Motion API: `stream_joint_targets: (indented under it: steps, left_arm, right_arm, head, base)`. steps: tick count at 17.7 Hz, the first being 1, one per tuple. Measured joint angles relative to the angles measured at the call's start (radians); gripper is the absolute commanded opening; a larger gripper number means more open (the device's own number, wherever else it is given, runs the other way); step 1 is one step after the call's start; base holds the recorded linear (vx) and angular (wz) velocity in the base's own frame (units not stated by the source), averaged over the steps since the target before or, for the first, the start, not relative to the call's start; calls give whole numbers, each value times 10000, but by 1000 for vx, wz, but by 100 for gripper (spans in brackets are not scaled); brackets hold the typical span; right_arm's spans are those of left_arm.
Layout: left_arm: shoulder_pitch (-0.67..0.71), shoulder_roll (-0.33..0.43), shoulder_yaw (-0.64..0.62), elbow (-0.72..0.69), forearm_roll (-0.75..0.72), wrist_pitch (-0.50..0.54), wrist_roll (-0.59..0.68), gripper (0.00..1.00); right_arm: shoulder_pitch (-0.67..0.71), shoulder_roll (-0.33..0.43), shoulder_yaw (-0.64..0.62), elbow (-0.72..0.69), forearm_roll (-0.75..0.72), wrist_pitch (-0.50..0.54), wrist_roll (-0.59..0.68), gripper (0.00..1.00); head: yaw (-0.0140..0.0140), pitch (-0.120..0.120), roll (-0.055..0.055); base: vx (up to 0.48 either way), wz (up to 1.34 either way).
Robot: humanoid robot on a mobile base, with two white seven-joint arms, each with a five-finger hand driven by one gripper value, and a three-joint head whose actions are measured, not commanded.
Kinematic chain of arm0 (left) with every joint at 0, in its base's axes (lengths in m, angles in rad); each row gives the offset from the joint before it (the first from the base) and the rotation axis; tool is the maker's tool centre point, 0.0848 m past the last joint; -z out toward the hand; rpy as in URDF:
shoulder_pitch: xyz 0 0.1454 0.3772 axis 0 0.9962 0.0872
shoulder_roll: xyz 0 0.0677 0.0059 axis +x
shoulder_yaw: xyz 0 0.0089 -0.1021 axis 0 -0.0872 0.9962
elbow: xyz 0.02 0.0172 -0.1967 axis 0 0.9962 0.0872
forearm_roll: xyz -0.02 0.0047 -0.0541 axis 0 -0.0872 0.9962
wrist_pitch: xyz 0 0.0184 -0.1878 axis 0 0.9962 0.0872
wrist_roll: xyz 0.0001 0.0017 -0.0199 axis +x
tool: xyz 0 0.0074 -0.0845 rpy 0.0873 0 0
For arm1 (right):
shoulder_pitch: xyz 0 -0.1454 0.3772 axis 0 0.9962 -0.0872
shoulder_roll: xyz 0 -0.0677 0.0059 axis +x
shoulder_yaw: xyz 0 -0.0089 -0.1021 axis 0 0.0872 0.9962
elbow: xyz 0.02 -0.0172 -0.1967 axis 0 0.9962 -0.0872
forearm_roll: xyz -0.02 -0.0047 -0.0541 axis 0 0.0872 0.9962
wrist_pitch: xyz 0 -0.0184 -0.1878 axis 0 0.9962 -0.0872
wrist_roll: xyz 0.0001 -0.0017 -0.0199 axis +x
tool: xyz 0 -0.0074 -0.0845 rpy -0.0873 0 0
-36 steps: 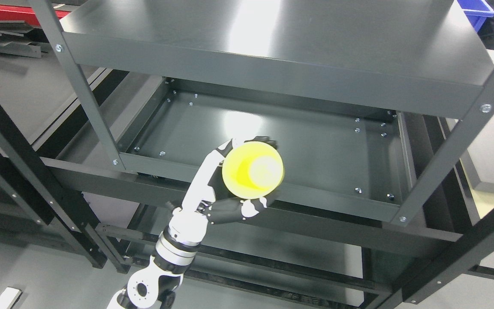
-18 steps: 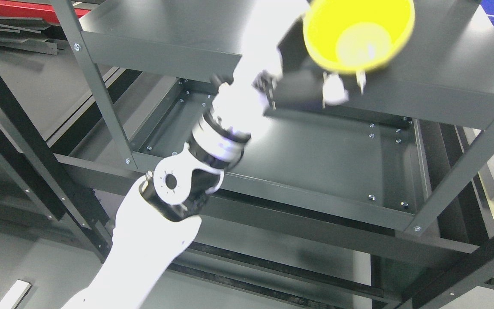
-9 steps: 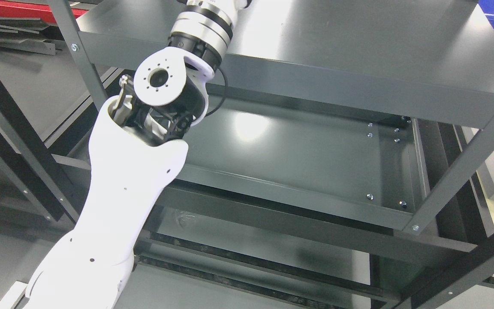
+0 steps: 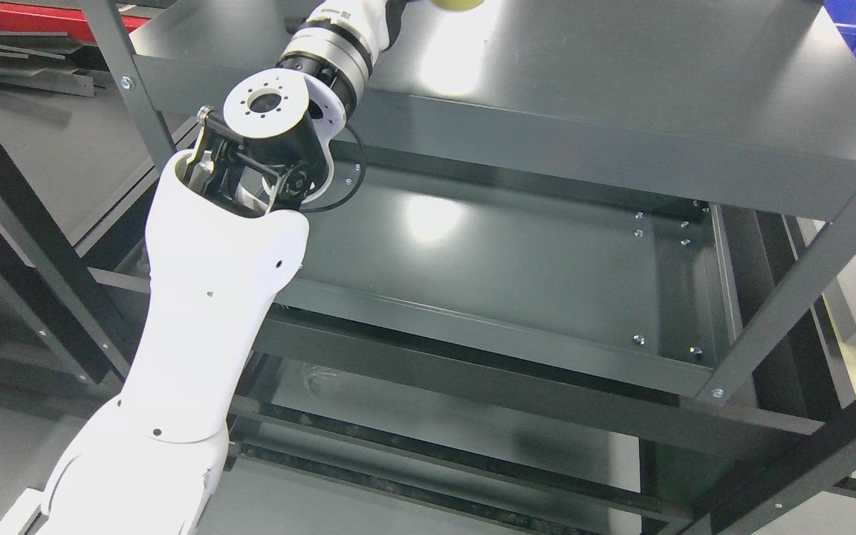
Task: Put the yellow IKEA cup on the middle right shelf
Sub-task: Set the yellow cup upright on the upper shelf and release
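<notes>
Left arm (image 4: 205,297) comes in from the lower left, white forearm rising steeply, elbow joint with black cable loop beside the front edge of the upper shelf (image 4: 621,89). Wrist runs out past the top edge of the frame, so the left hand itself is out of view; cannot tell whether its fingers are wide, narrow or holding anything. Yellow cup (image 4: 458,4) shows only as a thin sliver at the very top edge, just right of the wrist, above the back part of the upper shelf. Whether the cup rests on that shelf or is lifted off it: cannot tell. Bright glare patch on the shelf surface directly below the cup sliver.

Lower shelf (image 4: 547,282) beneath, dark grey metal tray with raised lip and bolt heads along the right side, another glare spot left of centre. Grey uprights at left and right front corners, black frame beams crossing diagonally outside them. Blue bin (image 4: 855,18) at the top right corner, just past the upper shelf. Red strip (image 4: 19,16) at the top left. Right arm not visible.
</notes>
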Motion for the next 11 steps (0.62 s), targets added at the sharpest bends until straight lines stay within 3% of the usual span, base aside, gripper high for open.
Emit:
stream_joint_targets:
  steps: [4,8,11]
  left_arm:
    - [39,-2,188,328,-42,253,-858,88]
    - [48,-4,345,497,-103,310,-1182,98]
    - [50,-7,499,510,-150,346,-1334,99]
  right_arm:
    - [1,0,0,0,0,0,0,99]
    - [1,0,0,0,0,0,0,99]
    - [1,0,0,-2,0,0,0,99]
  head:
    - [0,0,0]
    - [0,0,0]
    - [0,0,0]
  base:
    - [0,0]
    - [0,0]
    - [0,0]
